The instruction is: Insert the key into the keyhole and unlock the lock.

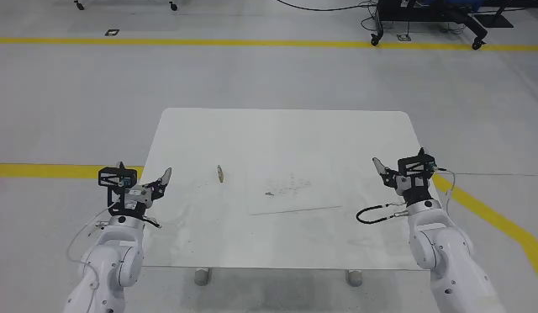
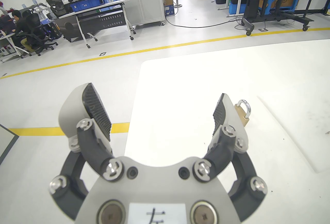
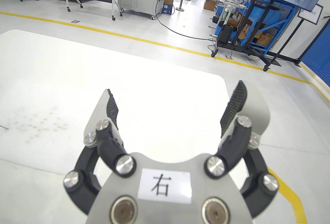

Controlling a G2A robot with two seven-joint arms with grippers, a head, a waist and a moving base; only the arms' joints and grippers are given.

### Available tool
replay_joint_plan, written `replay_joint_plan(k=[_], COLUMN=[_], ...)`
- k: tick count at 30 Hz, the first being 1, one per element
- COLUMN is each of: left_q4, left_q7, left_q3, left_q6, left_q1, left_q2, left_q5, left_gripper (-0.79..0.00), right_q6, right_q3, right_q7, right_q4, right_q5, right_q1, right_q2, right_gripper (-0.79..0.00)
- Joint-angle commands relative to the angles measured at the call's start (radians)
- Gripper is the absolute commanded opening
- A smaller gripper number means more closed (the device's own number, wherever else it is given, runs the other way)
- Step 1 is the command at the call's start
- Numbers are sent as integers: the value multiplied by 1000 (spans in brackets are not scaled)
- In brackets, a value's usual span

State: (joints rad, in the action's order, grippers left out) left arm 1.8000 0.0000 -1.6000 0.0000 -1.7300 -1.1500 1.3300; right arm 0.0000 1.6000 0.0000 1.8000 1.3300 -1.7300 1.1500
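Holding the left gripper (image 1: 145, 175) and right gripper (image 1: 402, 163) wide open and empty, we have yet to begin.
We find the padlock (image 1: 220, 174) resting left of centre on the table (image 1: 294, 136), untouched; insertion and unlocking remain.

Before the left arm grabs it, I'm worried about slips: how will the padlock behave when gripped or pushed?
The padlock looks metal, brass body, shiny shackle, so probably rigid and heavy for its size. Boxy-bodied on the table, it likely slides, not rolls.
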Motion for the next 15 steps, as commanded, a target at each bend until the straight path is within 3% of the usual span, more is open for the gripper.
replay_joint_plan(k=[1,4,12,15], left_q4=[0,0,0,0], left_q7=[0,0,0,0], left_q3=[0,0,0,0], left_q6=[0,0,0,0], left_q1=[0,0,0,0], left_q2=[0,0,0,0], left_q5=[0,0,0,0], left_gripper=[0,0,0,0], right_q6=[0,23,-38,-44], right_q3=[0,-15,-181,-188], right_q7=[0,17,119,125], right_q4=[0,-5,-48,-54], right_q5=[0,19,116,116], right_q1=[0,16,137,145], right_q2=[0,3,16,17], right_gripper=[-1,0,0,0])
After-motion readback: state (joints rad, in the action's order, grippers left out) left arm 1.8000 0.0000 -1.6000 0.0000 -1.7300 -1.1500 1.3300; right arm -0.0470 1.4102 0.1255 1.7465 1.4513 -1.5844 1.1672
